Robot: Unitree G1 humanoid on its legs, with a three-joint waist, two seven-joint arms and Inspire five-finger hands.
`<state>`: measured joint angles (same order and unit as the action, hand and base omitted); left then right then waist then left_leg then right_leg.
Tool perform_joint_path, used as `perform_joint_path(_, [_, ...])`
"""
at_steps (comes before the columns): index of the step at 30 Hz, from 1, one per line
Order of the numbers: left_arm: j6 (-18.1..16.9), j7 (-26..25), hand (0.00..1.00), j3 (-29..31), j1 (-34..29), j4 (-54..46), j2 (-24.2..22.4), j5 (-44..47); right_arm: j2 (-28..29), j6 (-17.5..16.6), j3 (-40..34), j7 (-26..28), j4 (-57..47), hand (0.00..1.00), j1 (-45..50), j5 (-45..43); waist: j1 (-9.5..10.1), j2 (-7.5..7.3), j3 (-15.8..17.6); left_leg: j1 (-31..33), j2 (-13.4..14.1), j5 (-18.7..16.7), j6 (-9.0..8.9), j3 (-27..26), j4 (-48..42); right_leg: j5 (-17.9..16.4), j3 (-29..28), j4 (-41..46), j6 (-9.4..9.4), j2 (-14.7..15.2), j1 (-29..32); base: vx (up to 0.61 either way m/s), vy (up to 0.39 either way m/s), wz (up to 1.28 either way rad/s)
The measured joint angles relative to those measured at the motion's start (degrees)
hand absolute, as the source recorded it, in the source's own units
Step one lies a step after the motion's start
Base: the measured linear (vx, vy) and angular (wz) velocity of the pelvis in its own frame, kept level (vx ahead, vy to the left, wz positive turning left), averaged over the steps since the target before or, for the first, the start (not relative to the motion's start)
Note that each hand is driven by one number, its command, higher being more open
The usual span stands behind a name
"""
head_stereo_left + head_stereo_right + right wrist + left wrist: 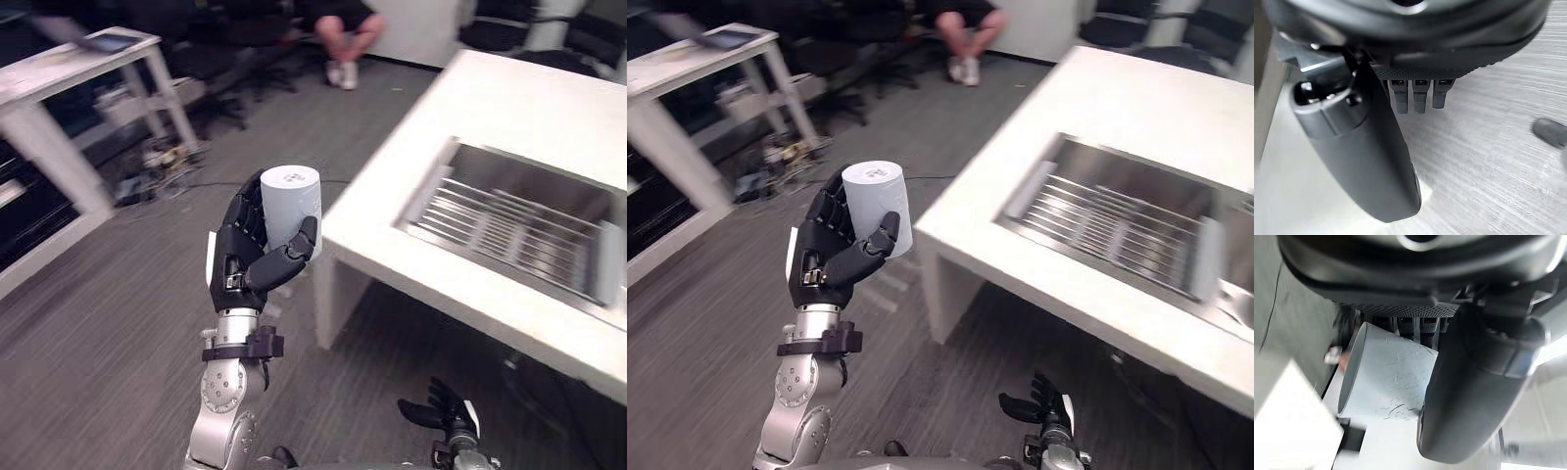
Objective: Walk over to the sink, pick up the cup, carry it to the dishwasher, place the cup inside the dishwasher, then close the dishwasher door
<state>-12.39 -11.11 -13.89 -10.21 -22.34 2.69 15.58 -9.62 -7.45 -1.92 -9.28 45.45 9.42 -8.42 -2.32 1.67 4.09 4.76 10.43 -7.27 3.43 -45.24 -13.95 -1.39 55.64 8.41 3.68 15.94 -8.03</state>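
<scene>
Cup point(292, 204): pale smooth cylinder; likely light, rigid, slippery.
Hold: left hand point(245, 250) curled round its side wall, thumb across the front.
Right hand point(443, 406): low, fingers loose, empty.

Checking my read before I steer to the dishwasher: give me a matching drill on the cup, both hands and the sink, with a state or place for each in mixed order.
Things:
1. cup
2. left hand
3. right hand
4. sink

States or places:
A. open, low, holding nothing
B. set in the white counter, with a wire rack inside
C. white, held up over the floor beside the counter
D. fingers and thumb curled round a thing

Pairs: 1-C, 2-D, 3-A, 4-B
</scene>
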Motion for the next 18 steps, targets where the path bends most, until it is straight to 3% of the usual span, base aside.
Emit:
perform_joint_path(3, [0.25, 0.02, 0.3, 0.48, -1.8, 0.53, 0.75, 1.69, 0.28, 0.53, 0.07, 0.2, 0.04, 0.9, -3.24, 2.36, 0.6, -0.85, 0.16, 1.3, -4.43, -1.25, 1.82, 5.94, -0.4, -0.75, 3.15, 2.15, 1.18, 3.57, -2.68, 0.04, 0.235, 1.19])
perform_joint_path(5, [1.09, 0.12, 0.3, -0.29, -2.44, 0.9, 0.2, 2.02, 0.39, 0.67, 0.11, 0.29, 0.08, 0.9, -4.95, 3.64, 1.59, -0.86, 0.28, 0.57, -6.53, -2.72, 2.46, 8.66, -0.68, -0.79, 2.54, 11.61, 1.16, 8.84, -2.88, 0.06, 0.294, 0.96])
perform_joint_path(6, [1.29, 0.26, 0.3, -1.62, -2.57, 0.93, 0.37, 2.37, 0.51, 0.89, 0.17, 0.42, -0.17, 0.9, -5.13, 4.29, 1.33, -0.97, 0.39, -0.56, -8.57, -3.92, 3.23, 12.05, -1.0, 0.25, -3.02, 21.61, -2.26, 13.3, -1.93, 0.1, 0.332, 1.0])
perform_joint_path(7, [1.47, 0.47, 0.3, -2.31, -2.55, 0.93, 0.56, 2.47, 0.58, 1.01, 0.19, 0.42, -0.2, 0.9, -5.01, 4.45, 1.07, -1.01, 0.45, -1.47, -9.43, -4.45, 3.56, 13.93, -0.94, 2.19, -8.41, 26.2, -5.21, 14.65, -0.4, 0.14, 0.283, 1.59])
perform_joint_path(8, [1.56, 1.21, 0.3, -3.69, -2.51, 0.8, 0.98, 2.48, 0.82, 1.18, 0.25, 0.49, -0.21, 0.9, -4.7, 5.1, -0.18, -0.91, 0.59, -2.62, -10.13, -5.49, 3.67, 18.24, -0.95, -1.02, -22.65, 34.12, -4.03, 13.37, 4.43, 0.17, 0.19, 1.71])
perform_joint_path(9, [1.57, 1.49, 0.3, -4.09, -2.23, 0.79, 1.07, 2.46, 1.18, 1.21, 0.36, 0.53, -0.64, 0.9, -4.31, 5.57, -0.79, -0.85, 0.77, -3.43, -10.61, -5.75, 4.08, 21.86, -0.5, -6.16, -34.49, 37.31, -2.54, 7.97, 9.08, 0.19, 0.115, 1.68])
perform_joint_path(11, [1.41, 1.5, 0.3, -3.97, -1.85, 0.98, 1.12, 2.46, 1.41, 1.21, 1.24, 0.5, -1.36, 0.9, -3.67, 5.59, -0.82, -1.34, 1.44, -5.37, -12.34, -5.52, 3.75, 25.78, 0.67, -10.56, -44.92, 35.71, -1.81, 1.71, 14.13, 0.22, 0.116, 1.37])
perform_joint_path(13, [1.44, 1.43, 0.3, -4.35, -0.99, 3.06, 1.67, 2.47, 1.57, 1.18, 1.21, 0.51, -1.55, 0.9, -1.73, 5.55, -1.79, -1.36, 1.48, -7.03, -14.42, -5.32, 4.03, 31.97, 0.8, -13.09, -54.72, 26.09, 0.25, -5.1, 17.41, 0.25, 0.065, 1.57])
perform_joint_path(14, [1.44, 1.36, 0.3, -4.5, -0.99, 3.23, 1.85, 2.47, 1.7, 1.24, 1.19, 0.46, -1.6, 0.9, -1.34, 5.56, -1.9, -1.38, 1.47, -7.28, -14.73, -5.36, 3.95, 32.79, 0.93, -13.02, -55.56, 24.32, 0.48, -5.76, 17.4, 0.26, 0.021, 1.63])
perform_joint_path(15, [1.4, 1.41, 0.3, -5.49, -0.89, 3.43, 2.73, 2.5, 2.22, 1.42, 1.15, 0.26, -2.08, 0.9, 0.57, 5.54, -2.01, -2.16, 1.32, -8.59, -16.28, -5.49, 3.78, 35.4, 1.92, -9.94, -56.7, 18.07, 1.93, -6.88, 17.54, 0.28, -0.028, 1.35])
perform_joint_path(16, [1.09, 1.62, 0.3, -6.05, -0.9, 3.31, 3.93, 2.48, 2.97, 1.98, 1.23, 0.4, -2.08, 0.9, 1.62, 5.55, -0.92, -3.89, 1.21, -9.92, -18.06, -5.5, 3.71, 36.93, 2.73, -4.41, -56.57, 12.95, 2.5, -6.96, 18.18, 0.28, -0.028, 1.4])
perform_joint_path(17, [1.12, 1.62, 0.3, -6.27, -0.99, 3.85, 3.75, 2.49, 2.91, 2.3, 1.17, 0.47, -2.01, 0.9, 1.95, 5.55, -0.87, -3.52, 1.06, -10.29, -18.02, -5.69, 3.41, 37.35, 2.8, -4.44, -56.5, 12.65, 3.49, -6.94, 17.72, 0.33, -0.065, 1.03])
perform_joint_path(18, [1.49, 1.67, 0.3, -6.43, -1.42, 4.28, 3.41, 2.49, 2.66, 2.67, 1.13, 0.55, -2.05, 0.9, 2.36, 5.55, -0.32, -1.83, -0.02, -10.09, -16.88, -5.73, 3.1, 38.64, 2.89, -3.84, -55.05, 9.23, 2.85, -7.7, 16.01, 0.32, -0.043, 0.72])
